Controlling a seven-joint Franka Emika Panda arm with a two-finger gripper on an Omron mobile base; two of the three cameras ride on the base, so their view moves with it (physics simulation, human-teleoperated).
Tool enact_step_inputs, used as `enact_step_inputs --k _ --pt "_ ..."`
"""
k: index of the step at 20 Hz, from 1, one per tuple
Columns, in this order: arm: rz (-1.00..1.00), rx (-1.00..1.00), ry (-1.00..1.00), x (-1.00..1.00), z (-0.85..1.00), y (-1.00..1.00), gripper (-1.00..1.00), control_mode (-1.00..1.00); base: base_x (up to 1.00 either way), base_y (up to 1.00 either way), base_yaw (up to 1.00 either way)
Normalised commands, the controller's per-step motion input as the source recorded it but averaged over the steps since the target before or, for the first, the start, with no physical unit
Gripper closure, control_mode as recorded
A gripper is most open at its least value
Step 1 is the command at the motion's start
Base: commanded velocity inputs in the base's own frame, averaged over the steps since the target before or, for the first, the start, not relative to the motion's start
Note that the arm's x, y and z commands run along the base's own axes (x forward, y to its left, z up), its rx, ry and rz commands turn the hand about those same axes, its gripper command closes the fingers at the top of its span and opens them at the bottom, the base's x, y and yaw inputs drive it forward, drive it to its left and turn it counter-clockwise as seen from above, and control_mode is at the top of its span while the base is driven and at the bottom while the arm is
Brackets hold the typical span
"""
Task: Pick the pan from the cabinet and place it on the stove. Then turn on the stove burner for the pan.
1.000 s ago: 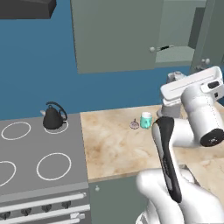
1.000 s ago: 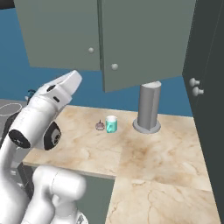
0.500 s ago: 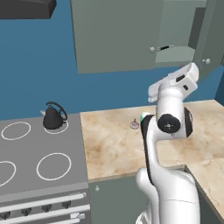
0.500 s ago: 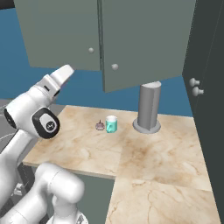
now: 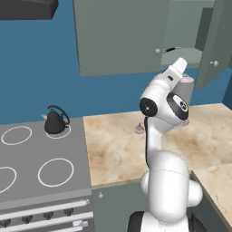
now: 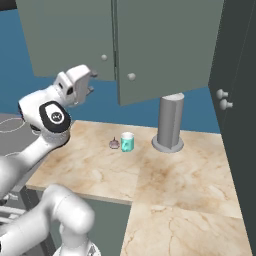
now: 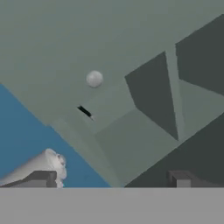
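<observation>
The gripper [image 6: 90, 85], jaws wide apart, is reaching up toward the cabinet [image 5: 122, 36] to get the pan [image 7: 85, 112]

The cabinet [image 5: 122, 36] is grey-green with flat doors and small round knobs, high on the blue wall; its right door [image 5: 219, 41] stands ajar. A thin black piece of the pan [image 7: 85, 112] shows inside the opening. The stove [image 5: 31, 167], flat grey with white rings, lies at 8 o'clock.
</observation>
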Motion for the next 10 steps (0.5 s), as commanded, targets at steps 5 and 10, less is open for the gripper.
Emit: enact_step_inputs --k 5,10 --pt "-0.14 -0.06 0.26 0.49 0.00 -0.23 -1.00 -1.00 0.00 0.00 0.00" --pt "-0.13 -0.05 0.22 0.52 0.00 -0.20 -1.00 -1.00 0.00 0.00 0.00"
